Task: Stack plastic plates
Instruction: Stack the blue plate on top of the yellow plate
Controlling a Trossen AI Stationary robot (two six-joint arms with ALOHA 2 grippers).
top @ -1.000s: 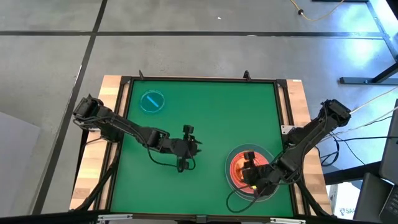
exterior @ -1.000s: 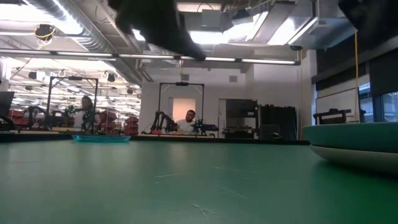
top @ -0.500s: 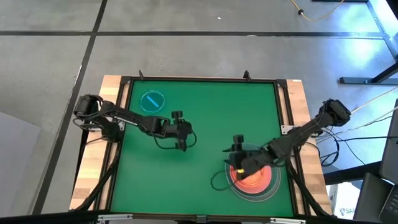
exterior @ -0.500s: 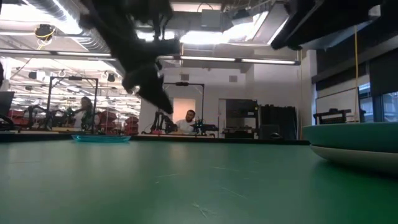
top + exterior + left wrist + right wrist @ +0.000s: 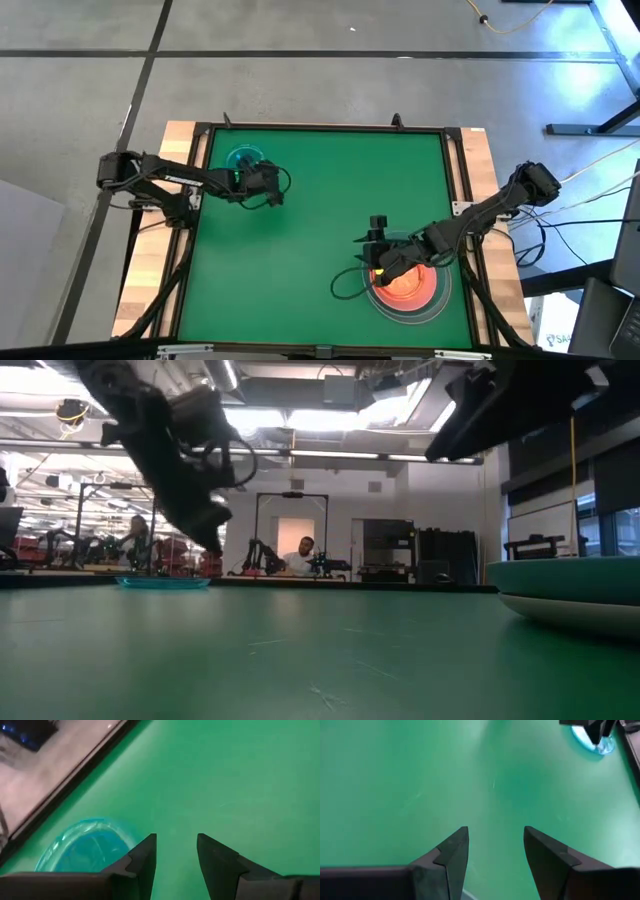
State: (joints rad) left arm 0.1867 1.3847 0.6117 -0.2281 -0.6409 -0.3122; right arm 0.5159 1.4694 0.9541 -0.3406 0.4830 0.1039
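A small translucent blue plate (image 5: 244, 161) lies flat near the table's far left corner; it also shows in the low view (image 5: 161, 582) and the left wrist view (image 5: 89, 848). My left gripper (image 5: 275, 185) hovers open just beside it, toward the table's middle, with its fingertips (image 5: 176, 845) over bare mat. A stack of large plates (image 5: 406, 286) with an orange-pink top sits near the right near corner; its teal and grey-white rims (image 5: 572, 592) show in the low view. My right gripper (image 5: 376, 236) hangs open (image 5: 496, 840) above the stack's far left rim.
The green mat (image 5: 330, 190) is framed by a dark raised border (image 5: 320, 128) with wooden strips along the left and right sides. A loose black cable (image 5: 345, 285) curls beside the stack. People and other rigs show in the room far behind the table.
My left gripper has swung from the table's middle toward the far left corner, ending beside the blue plate. My right gripper has risen from over the near side of the stack and moved toward the far edge and left. The plates have stayed where they were.
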